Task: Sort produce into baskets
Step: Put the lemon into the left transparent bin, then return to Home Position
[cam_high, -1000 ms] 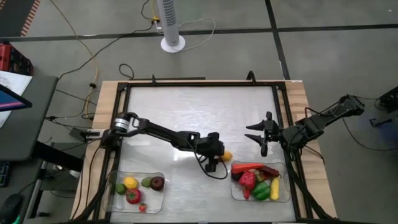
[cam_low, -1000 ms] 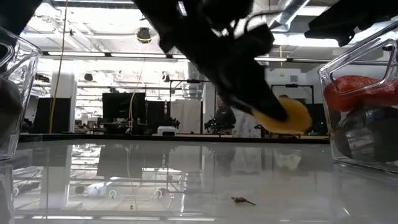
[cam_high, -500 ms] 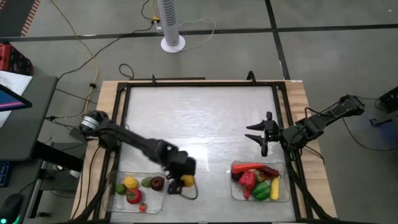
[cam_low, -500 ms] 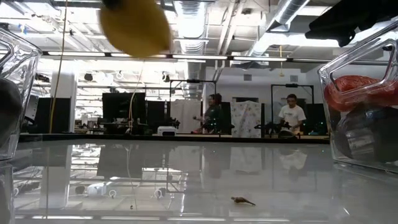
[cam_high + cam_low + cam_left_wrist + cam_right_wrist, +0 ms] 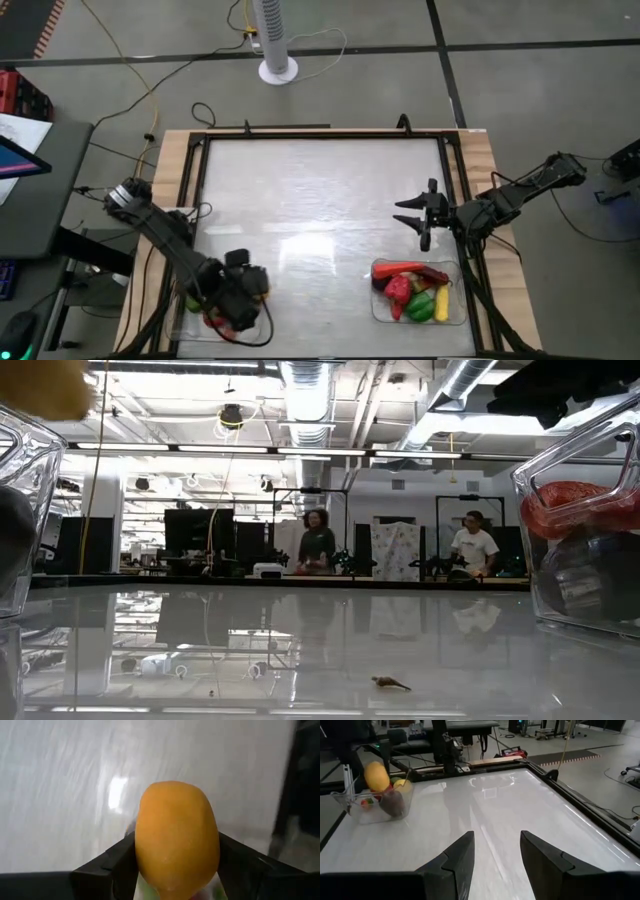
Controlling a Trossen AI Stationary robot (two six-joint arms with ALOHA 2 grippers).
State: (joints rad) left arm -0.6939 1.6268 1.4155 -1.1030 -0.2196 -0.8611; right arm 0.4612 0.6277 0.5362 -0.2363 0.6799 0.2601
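The left pincer [image 5: 243,298], closed on the orange fruit [image 5: 177,837], has swung from beside the right basket [image 5: 458,312] to over the left basket [image 5: 355,805] at the desk's near-left corner; release looks next. The right pincer [image 5: 496,851] waits part-open and empty near the right edge.

Left gripper [image 5: 240,300] above the left basket [image 5: 355,810], gripping an orange fruit [image 5: 177,837] — other produce [image 5: 394,802] in that basket below. Right basket [image 5: 455,310] across the table [image 5: 320,200] from the left basket, also filled — right gripper [image 5: 418,220] just behind it.
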